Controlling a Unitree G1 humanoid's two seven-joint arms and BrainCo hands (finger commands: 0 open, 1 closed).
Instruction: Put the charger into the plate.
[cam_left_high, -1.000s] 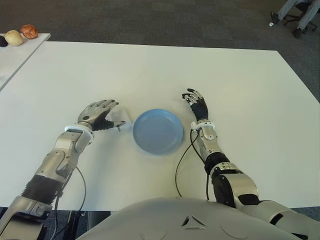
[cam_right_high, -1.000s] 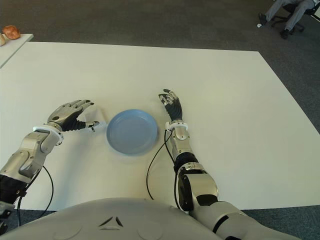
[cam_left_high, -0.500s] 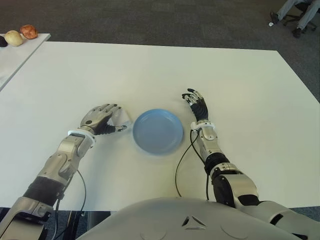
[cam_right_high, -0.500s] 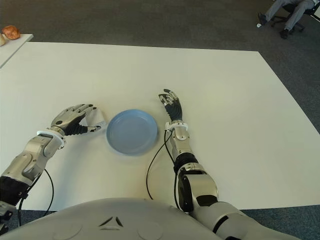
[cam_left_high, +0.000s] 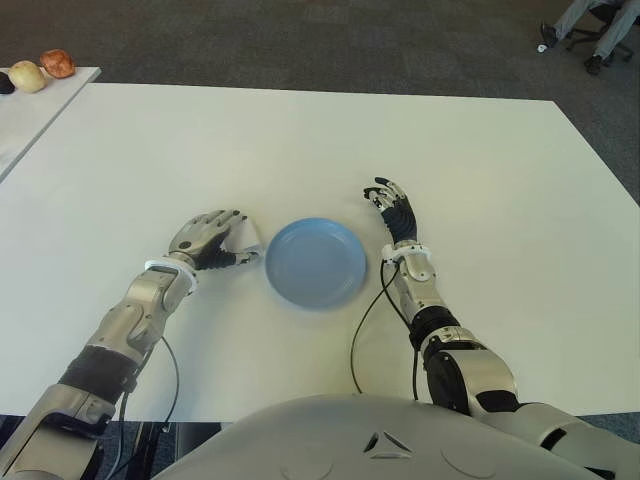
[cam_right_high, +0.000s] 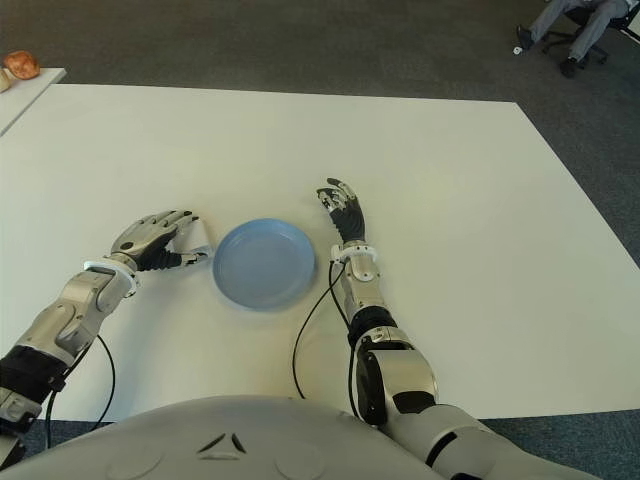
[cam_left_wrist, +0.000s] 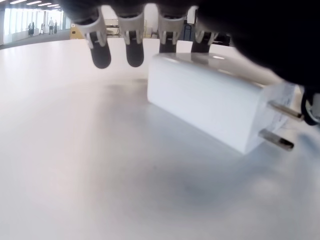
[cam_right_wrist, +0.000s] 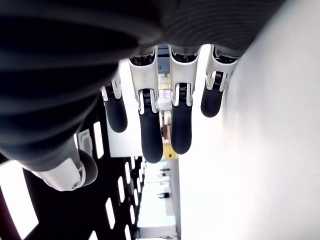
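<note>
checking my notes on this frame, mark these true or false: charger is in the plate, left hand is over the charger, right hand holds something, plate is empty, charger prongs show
1. The charger is in the plate: false, it lies on the table, on the plate's left side.
2. The left hand is over the charger: true, not yet gripping it.
3. The right hand holds something: false, its fingers are open and hold nothing.
4. The plate is empty: true.
5. The charger's prongs show: true.
</note>
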